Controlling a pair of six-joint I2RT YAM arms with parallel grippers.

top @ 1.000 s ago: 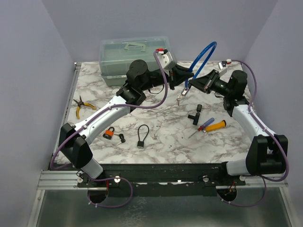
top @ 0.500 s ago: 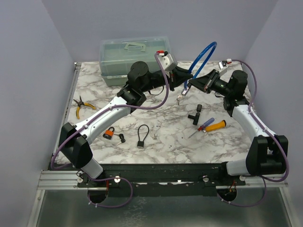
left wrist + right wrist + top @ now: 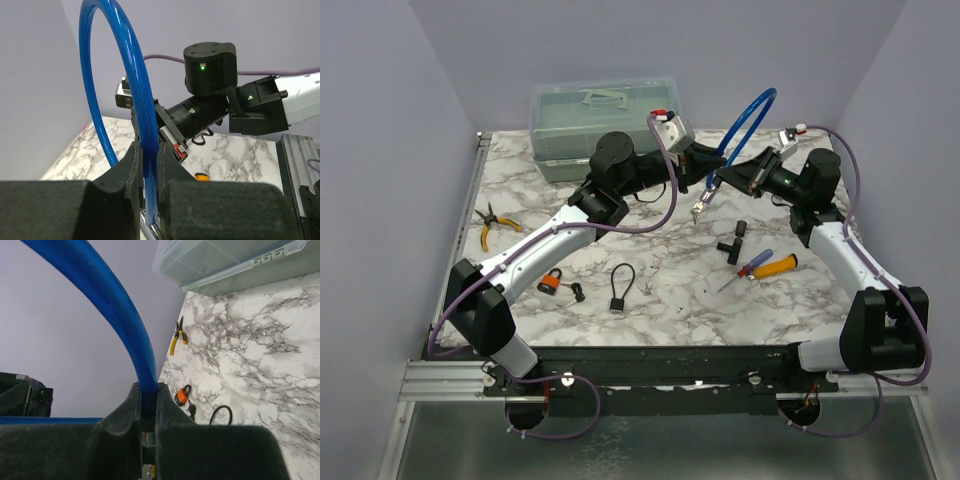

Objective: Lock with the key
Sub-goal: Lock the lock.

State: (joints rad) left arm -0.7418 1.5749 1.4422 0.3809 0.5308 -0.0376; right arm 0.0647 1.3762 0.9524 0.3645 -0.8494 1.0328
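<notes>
Blue cable lock (image 3: 137, 100): aloft over the surface's far edge; left fingers (image 3: 131, 172) and right fingers (image 3: 129, 407) each clamped on its cable. Key (image 3: 698, 208) dangling; locking judged not yet done.

A marble-patterned table (image 3: 670, 270); at its far edge, left of centre, a clear lidded case (image 3: 605, 110); near the left edge, yellow-handled pliers (image 3: 492, 225) lying flat; front left, an orange padlock (image 3: 551, 282); just right of it, a black cable lock (image 3: 621, 286); on the right, a black T-shaped fitting (image 3: 733, 240); near it, a blue-and-red screwdriver (image 3: 753, 264) beside an orange-handled screwdriver (image 3: 775, 266).
</notes>
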